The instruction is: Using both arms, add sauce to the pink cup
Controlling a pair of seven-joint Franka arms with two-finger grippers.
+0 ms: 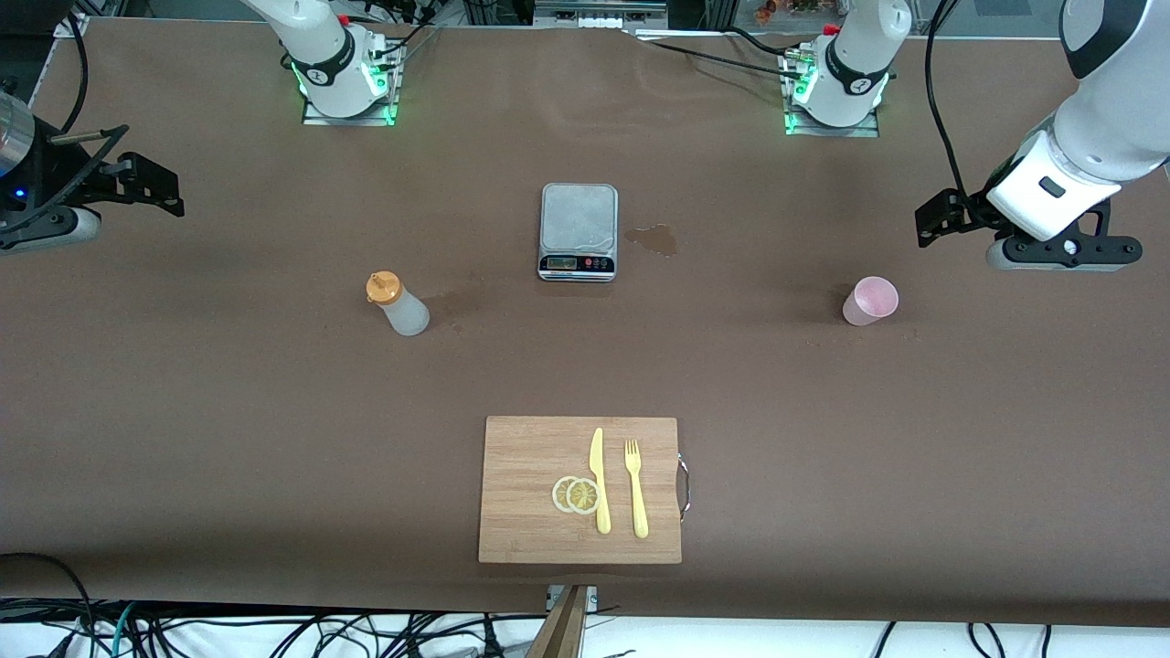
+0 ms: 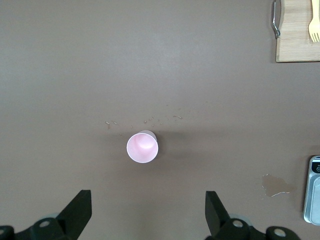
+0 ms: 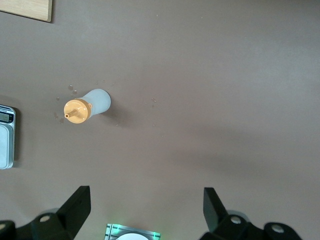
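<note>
The sauce [image 1: 398, 304], a frosted-white squeeze bottle with an orange cap, stands upright on the brown table toward the right arm's end; it also shows in the right wrist view [image 3: 86, 107]. The pink cup [image 1: 869, 301] stands upright toward the left arm's end, and the left wrist view looks down into the empty cup [image 2: 142, 147]. My left gripper [image 1: 927, 226] hangs open over bare table at its own end, apart from the cup, with nothing between its fingers [image 2: 80, 207]. My right gripper [image 1: 167, 195] hangs open over its end, apart from the bottle, fingers [image 3: 79, 204] empty.
A grey scale [image 1: 579, 231] sits mid-table between bottle and cup, with a small wet stain [image 1: 653, 239] beside it. Nearer the front camera lies a wooden cutting board [image 1: 521, 512] carrying lemon slices [image 1: 576, 494], a yellow knife [image 1: 600, 480] and a fork [image 1: 635, 487].
</note>
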